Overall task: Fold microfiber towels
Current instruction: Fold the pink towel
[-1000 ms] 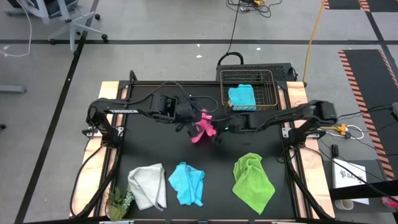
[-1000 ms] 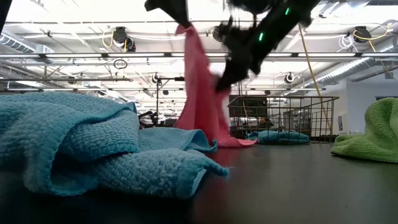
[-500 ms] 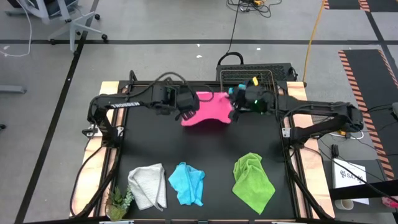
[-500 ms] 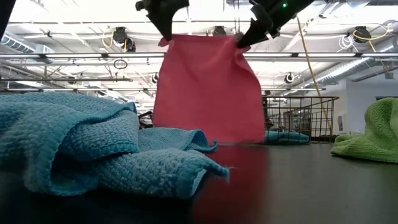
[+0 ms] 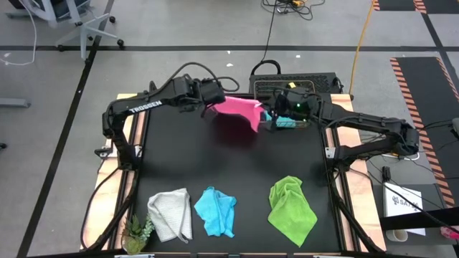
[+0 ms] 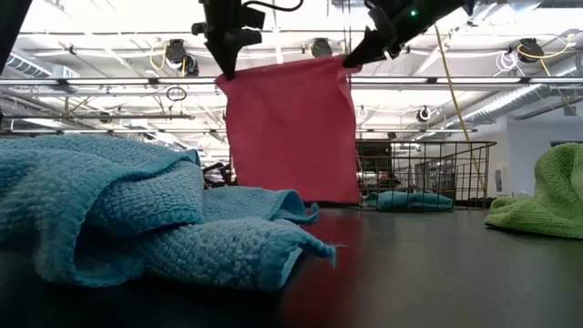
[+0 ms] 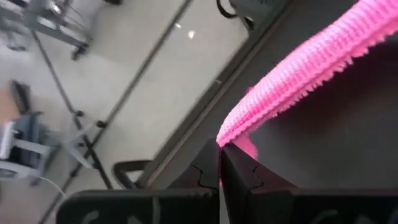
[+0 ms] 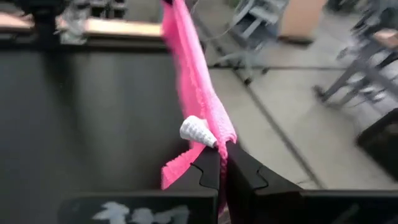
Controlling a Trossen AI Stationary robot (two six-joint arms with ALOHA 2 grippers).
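Black matte tabletop (image 5: 229,172) with wood edging. Near edge, left to right: small plant (image 5: 136,233), white-grey towel (image 5: 171,213), blue towel (image 5: 216,211), lime green towel (image 5: 292,204). At the far edge, left gripper (image 5: 213,104) and right gripper (image 5: 267,115), both clamped shut, each pinch a top corner of the pink towel (image 5: 240,112), which hangs spread above the table. Wire basket (image 5: 310,97), far right, holds another blue towel (image 5: 285,122). Grey floor around; open ceiling with pipes.

Pink towel (image 5: 239,111) bright over the black desk (image 5: 215,165); white-grey towel (image 5: 171,213), light blue towel (image 5: 216,211), lime green towel (image 5: 291,208) down front
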